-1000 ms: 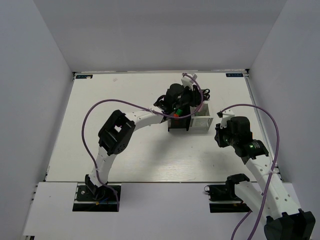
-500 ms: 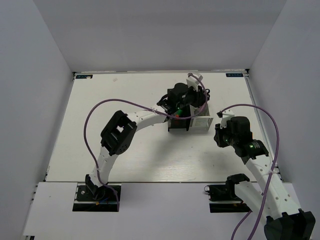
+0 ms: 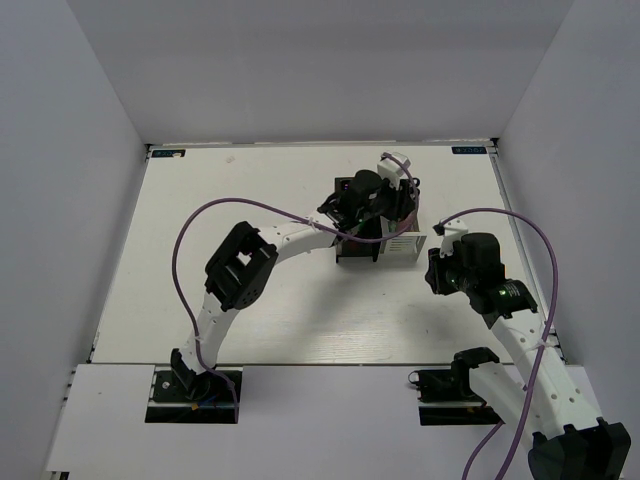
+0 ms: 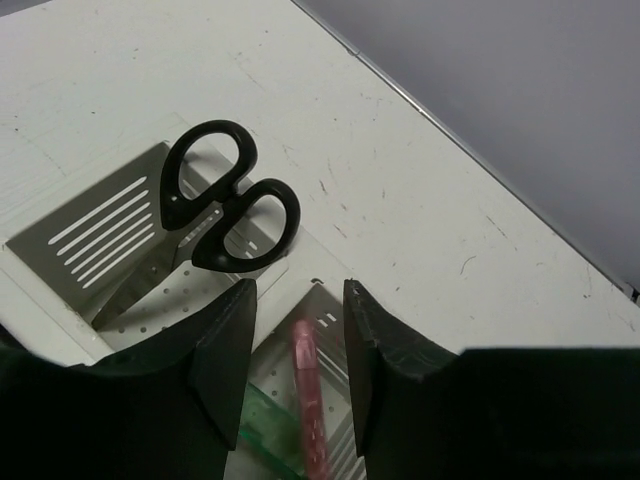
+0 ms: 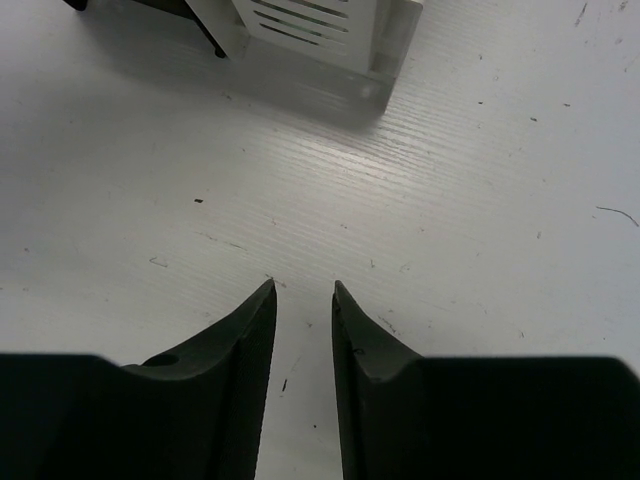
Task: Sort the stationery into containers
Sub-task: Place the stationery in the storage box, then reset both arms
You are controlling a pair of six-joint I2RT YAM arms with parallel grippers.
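My left gripper [image 4: 298, 295] hangs open over the white organizer [image 4: 100, 240]. A pink marker [image 4: 308, 400] lies blurred between the jaws, touching neither finger, inside a compartment beside a green piece [image 4: 265, 435]. The black-handled scissors [image 4: 228, 205] stand in the adjoining compartment. In the top view the left gripper [image 3: 395, 200] covers the white organizer [image 3: 408, 245], with the black organizer [image 3: 355, 255] to its left. My right gripper [image 5: 303, 288] is slightly open and empty, low over the bare table, near the white organizer's corner [image 5: 320, 25].
The right arm [image 3: 480, 275] rests right of the organizers. The table's back edge and wall [image 4: 480, 110] run just beyond the white organizer. A purple cable [image 3: 200, 225] loops over the left arm.
My left gripper has turned and come down a little over the white organizer. The pink marker now sits loose between its jaws. The right arm has not moved.
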